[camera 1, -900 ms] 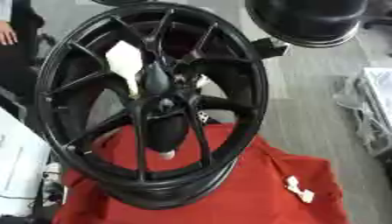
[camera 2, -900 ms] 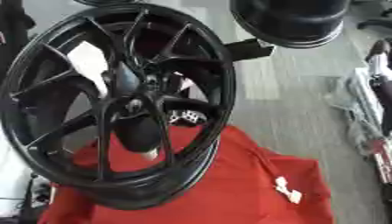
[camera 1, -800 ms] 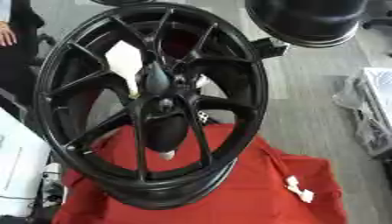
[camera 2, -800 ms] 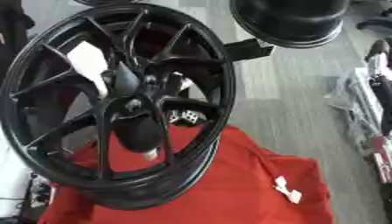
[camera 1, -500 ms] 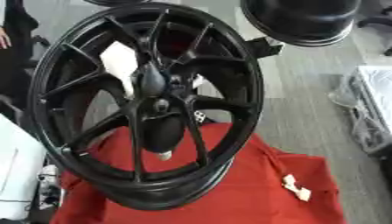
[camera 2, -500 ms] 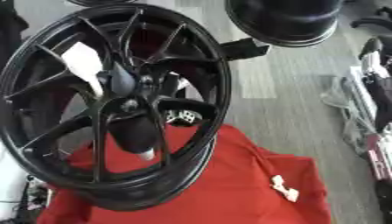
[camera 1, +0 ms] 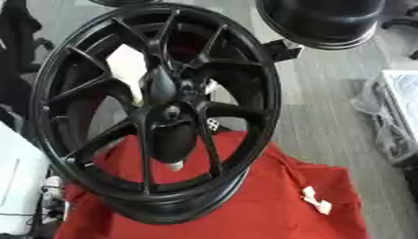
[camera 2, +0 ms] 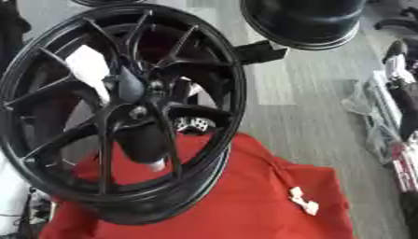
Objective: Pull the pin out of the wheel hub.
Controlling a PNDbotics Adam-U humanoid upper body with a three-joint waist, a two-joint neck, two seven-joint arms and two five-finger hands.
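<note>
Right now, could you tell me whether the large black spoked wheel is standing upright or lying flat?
Roughly flat, slightly tilted: the black spoked wheel lies face up over the red cloth, spokes facing the camera.

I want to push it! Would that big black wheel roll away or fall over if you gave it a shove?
Probably not. The black wheel lies roughly flat, face up, so a push would more likely slide it than roll it. It looks only slightly tilted, so it probably wouldn't tip over. The red cloth under it looks soft and rumpled, which may slow it.

I get bright, even light from overhead; the glossy black spoked wheel rim (camera 1: 245, 70) shows soft grey sheen, and both views look slightly blurred throughout.
</note>
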